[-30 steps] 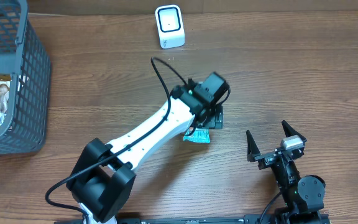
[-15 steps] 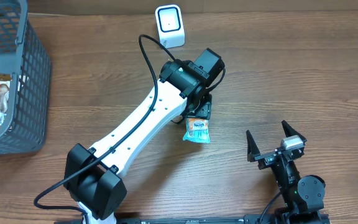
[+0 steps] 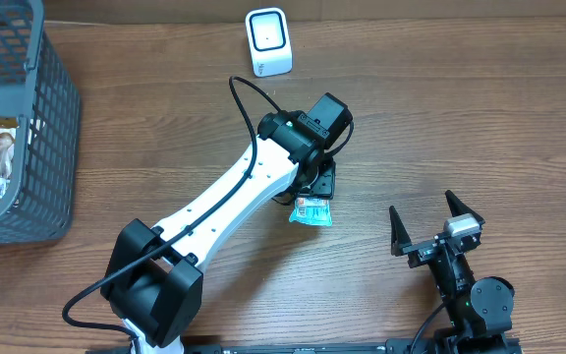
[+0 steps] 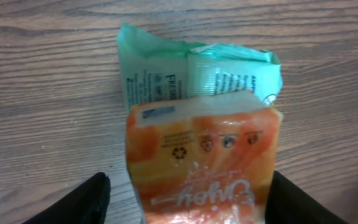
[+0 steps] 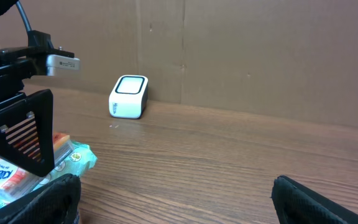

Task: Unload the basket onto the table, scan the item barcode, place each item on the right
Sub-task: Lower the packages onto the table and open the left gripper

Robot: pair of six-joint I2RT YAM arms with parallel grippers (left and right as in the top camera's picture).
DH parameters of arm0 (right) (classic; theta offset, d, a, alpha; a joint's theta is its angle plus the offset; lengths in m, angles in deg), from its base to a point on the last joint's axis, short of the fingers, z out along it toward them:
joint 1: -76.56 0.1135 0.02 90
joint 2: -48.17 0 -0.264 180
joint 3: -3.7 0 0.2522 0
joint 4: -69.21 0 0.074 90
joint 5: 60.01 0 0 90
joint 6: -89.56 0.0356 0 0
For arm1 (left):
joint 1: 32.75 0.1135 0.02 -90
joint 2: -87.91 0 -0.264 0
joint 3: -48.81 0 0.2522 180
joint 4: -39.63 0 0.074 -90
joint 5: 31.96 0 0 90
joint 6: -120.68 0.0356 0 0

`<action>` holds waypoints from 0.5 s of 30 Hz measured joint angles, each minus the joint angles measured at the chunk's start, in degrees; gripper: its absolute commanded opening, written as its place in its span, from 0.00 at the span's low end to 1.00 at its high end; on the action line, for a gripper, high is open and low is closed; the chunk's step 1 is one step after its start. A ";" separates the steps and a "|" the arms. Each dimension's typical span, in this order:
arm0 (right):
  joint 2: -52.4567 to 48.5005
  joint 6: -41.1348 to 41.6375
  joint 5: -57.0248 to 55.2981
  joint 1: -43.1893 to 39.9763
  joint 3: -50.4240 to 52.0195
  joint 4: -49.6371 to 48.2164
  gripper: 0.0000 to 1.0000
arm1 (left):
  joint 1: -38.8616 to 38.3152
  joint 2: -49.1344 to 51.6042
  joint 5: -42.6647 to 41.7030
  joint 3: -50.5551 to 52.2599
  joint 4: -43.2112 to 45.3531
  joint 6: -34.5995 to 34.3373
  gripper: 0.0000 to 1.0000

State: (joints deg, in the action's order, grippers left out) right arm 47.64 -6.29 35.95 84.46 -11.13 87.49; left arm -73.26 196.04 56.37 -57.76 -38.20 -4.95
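Overhead, the packet (image 3: 312,211) lies flat near the middle of the bench (image 3: 499,108), partly under the left gripper (image 3: 315,185). In the left wrist view, its fingers (image 4: 86,205) stand spread to either side of the packet. One is apart from the film and the other is just beside it, so nothing is pinched.

The packet looks like soft film, orange over green, and I cannot tell whether these are joined. It is probably light, crinkly and slippery, and likely to buckle under a hard squeeze. A hold across its width at the middle seems best, leaving the printed faces free. No barcode shows.

The scanner (image 3: 268,41) stands at the far edge, with bare bench between. The basket (image 3: 55,128) at the left edge is well apart. The right gripper (image 3: 423,211), wide apart and holding nothing, sits toward the near right corner, out of the way.
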 measured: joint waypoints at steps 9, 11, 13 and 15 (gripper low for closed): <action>0.00 0.02 0.02 0.00 0.00 0.02 1.00 | 0.00 0.00 -0.48 1.38 0.22 -0.15 0.49; 0.00 0.02 0.02 0.02 0.00 0.00 1.00 | 0.00 0.00 -0.26 1.40 0.22 -0.17 0.47; 0.00 0.04 0.00 0.00 0.00 0.00 1.00 | 0.00 0.00 -0.24 1.40 0.24 -0.07 0.47; 0.00 0.02 0.02 0.00 0.00 -0.02 1.00 | 0.07 0.00 -0.24 1.40 0.24 0.15 0.47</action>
State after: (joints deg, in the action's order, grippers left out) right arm 47.64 -6.27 35.97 84.46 -11.13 87.46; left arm -73.19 196.04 56.13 -56.36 -37.96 -4.80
